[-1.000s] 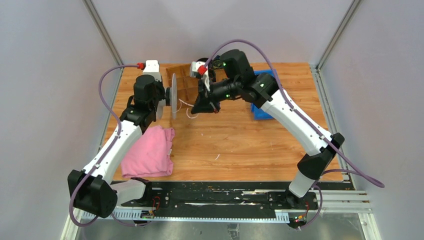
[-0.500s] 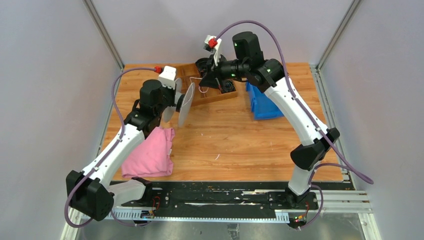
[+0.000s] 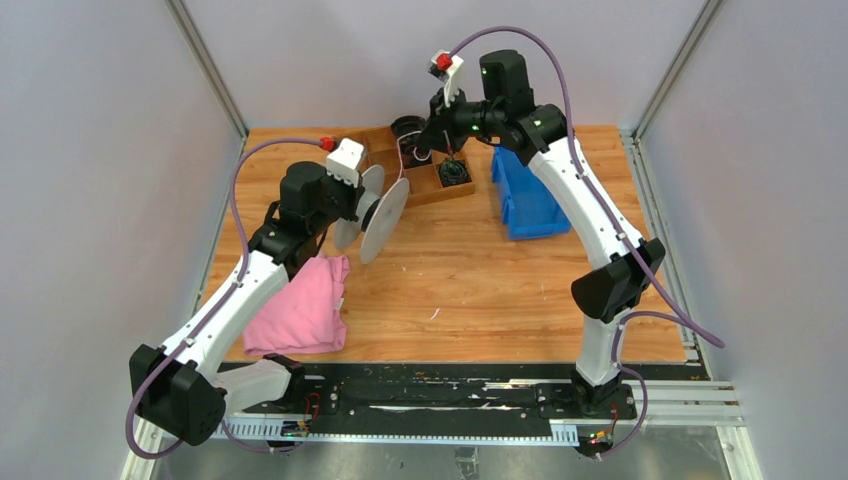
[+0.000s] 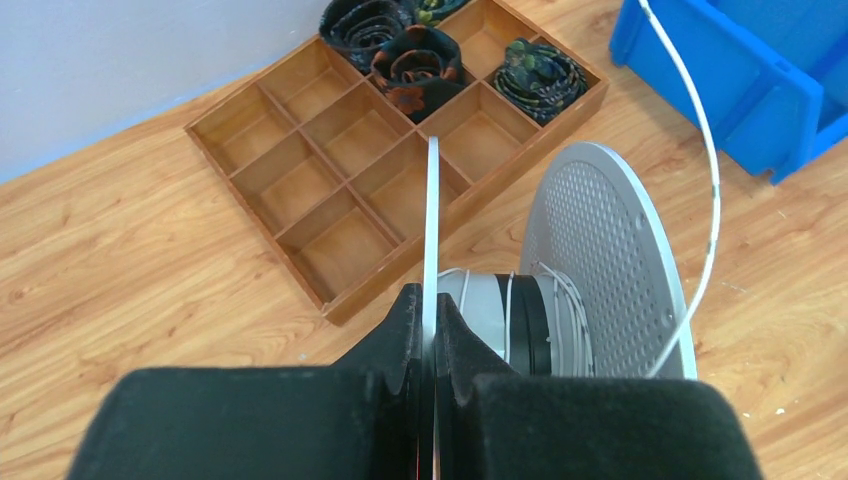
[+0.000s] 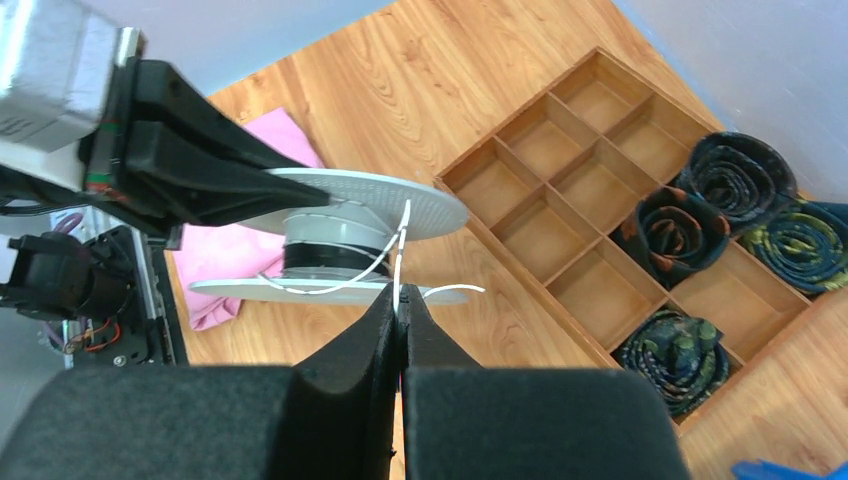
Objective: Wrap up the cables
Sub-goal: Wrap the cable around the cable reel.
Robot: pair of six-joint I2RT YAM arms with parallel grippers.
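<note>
Our left tool [image 4: 428, 305] is clamped on one flange of the spool [image 4: 600, 250], holding it above the table [image 3: 450, 290], likely so the hub is free for winding. Our right tool [image 5: 398, 298] pinches the cable [image 5: 402, 250], which runs up from the hub, above the tray [image 4: 370, 290]. There is open room toward the table's middle, while the back wall and the blue bin [image 3: 525, 205] hem in the right arm.

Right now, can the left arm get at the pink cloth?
Probably not yet. The pink cloth lies close by the left arm, but its jaws are shut on a flange of the spool; it would have to set that down first.
</note>
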